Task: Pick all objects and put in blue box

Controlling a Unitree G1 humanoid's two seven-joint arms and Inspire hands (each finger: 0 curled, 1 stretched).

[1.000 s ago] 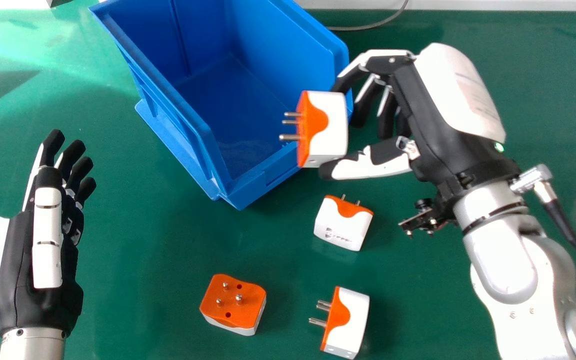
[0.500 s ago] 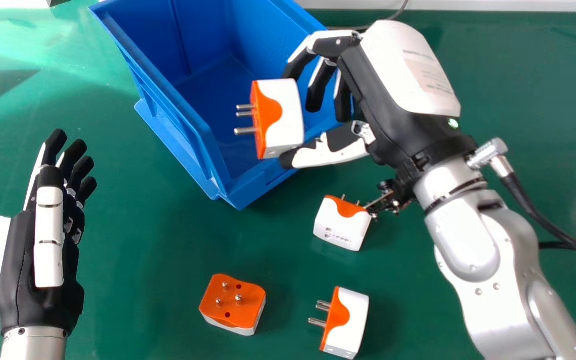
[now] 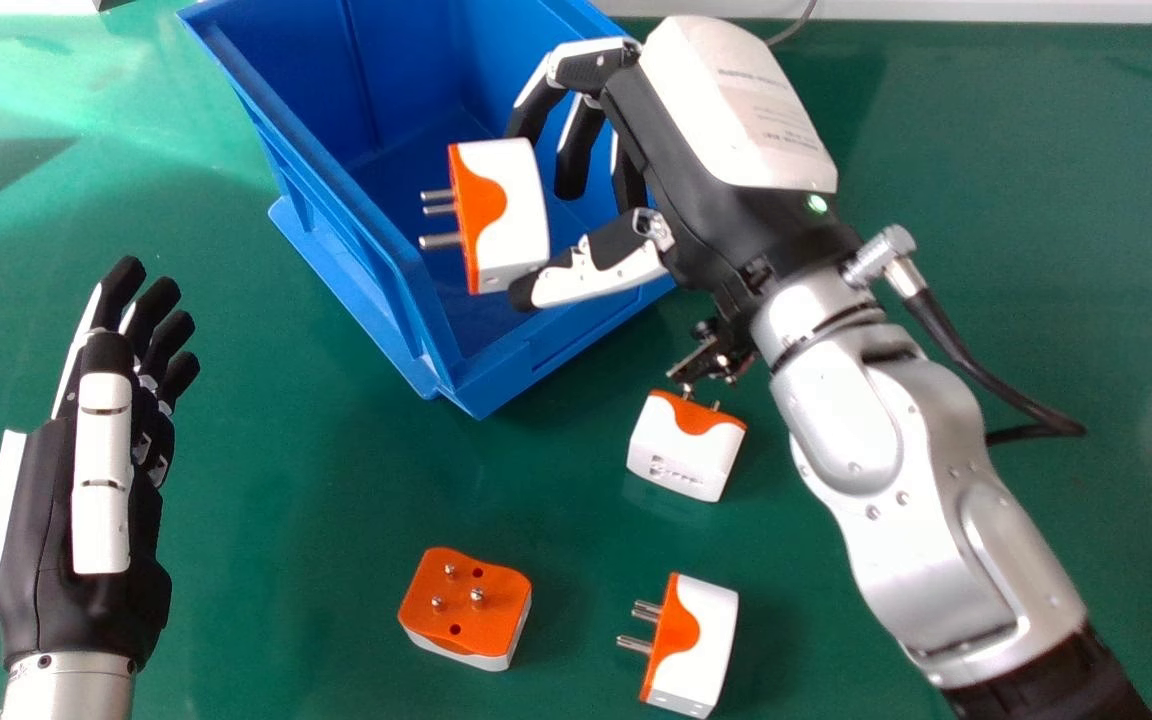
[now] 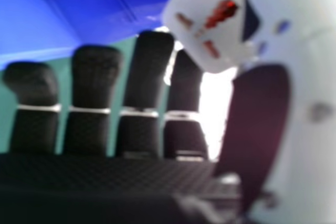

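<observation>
**Right robot hand [image 3: 676, 150] pinches an adapter [image 3: 511, 215] over the blue box [image 3: 306, 80]**

Head view: The white-and-orange adapter sits between thumb and finger, its pins toward the view's left, over the box's open top. On the green bench [image 3: 286, 520] are a near-box adapter [image 3: 681, 455], a pins-up adapter [image 3: 466, 605] and a sideways adapter [image 3: 696, 645]. The left robot hand [image 3: 101, 460] is at the left, fingers extended.

Right hand view: The held adapter lies between fingers and thumb, the blue box behind.

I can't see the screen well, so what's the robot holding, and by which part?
A white and orange plug adapter, held in the right hand by its white body, prongs pointing away.
</observation>
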